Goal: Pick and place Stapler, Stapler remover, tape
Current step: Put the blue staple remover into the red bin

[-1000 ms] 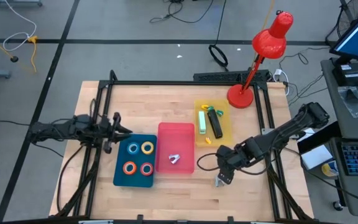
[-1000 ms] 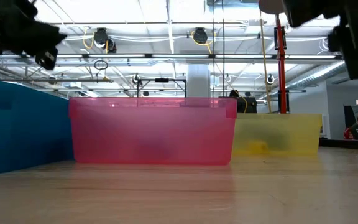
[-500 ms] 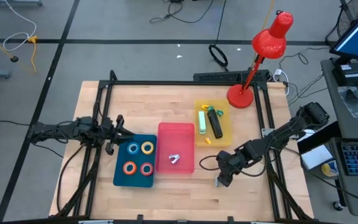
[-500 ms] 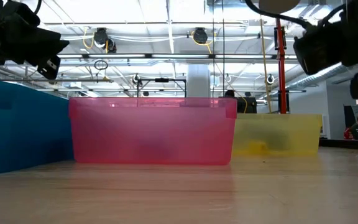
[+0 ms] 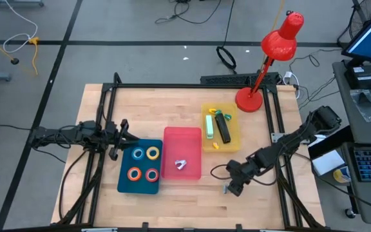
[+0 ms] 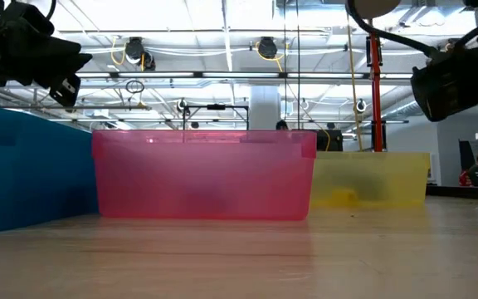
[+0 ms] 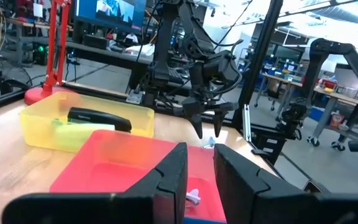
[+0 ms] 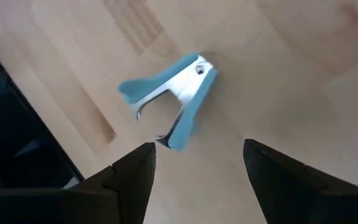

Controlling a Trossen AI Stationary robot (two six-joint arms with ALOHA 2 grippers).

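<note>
Wooden table, tape rolls in blue bin, right claw wide over staple remover, left claw narrow

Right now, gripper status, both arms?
Left gripper: open, empty, beside the blue bin.
Right gripper: open, empty, above a blue staple remover on the table.

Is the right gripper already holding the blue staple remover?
No. The blue staple remover lies on the table, ahead of the open right gripper, untouched.
</note>
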